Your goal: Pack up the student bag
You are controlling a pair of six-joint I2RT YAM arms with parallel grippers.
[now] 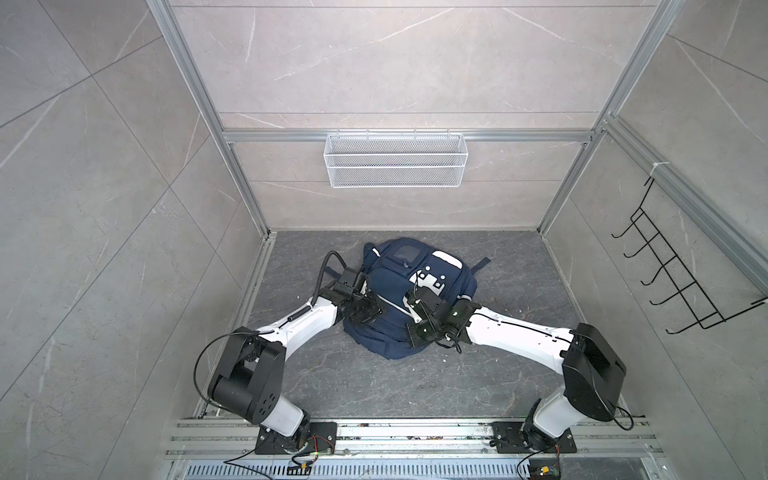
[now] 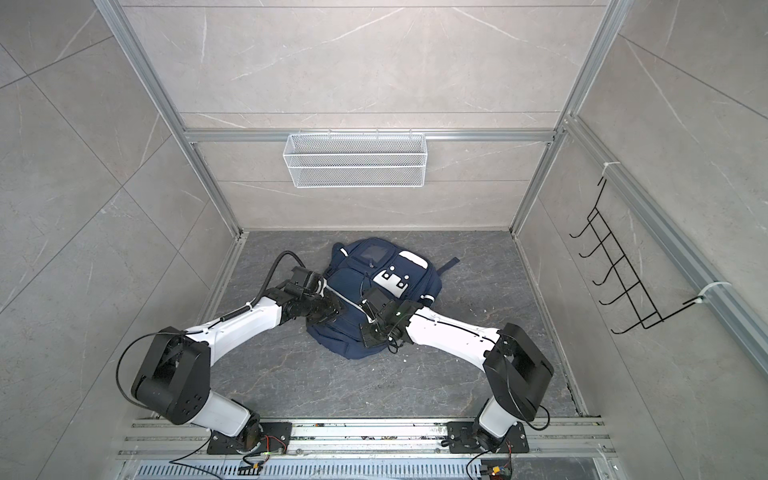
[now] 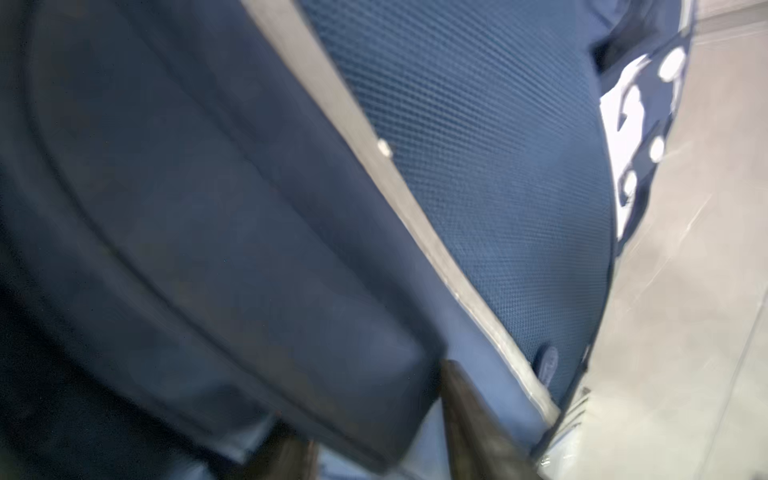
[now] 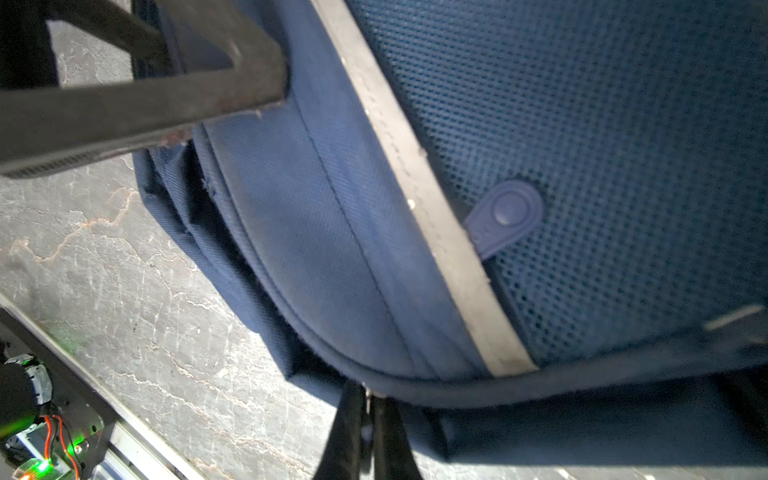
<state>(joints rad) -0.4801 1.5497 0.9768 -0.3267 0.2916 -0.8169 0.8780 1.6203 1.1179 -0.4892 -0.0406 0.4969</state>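
right gripper (image 4: pixel 368 415): jaws squeezed together, tips right against the near rim of the student bag (image 1: pixel 386 284); can't tell if they've pinched anything. left gripper (image 1: pixel 368 311) sits on the bag's left edge; its fingers look apart with navy fabric between, but it's blurry, so can't tell if it's gripping. silver stripe (image 4: pixel 436 232) runs beside the mesh panel; bag lies flat mid-table (image 1: pixel 374 395), towards the back wall; wire basket (image 1: pixel 395 166) hangs above
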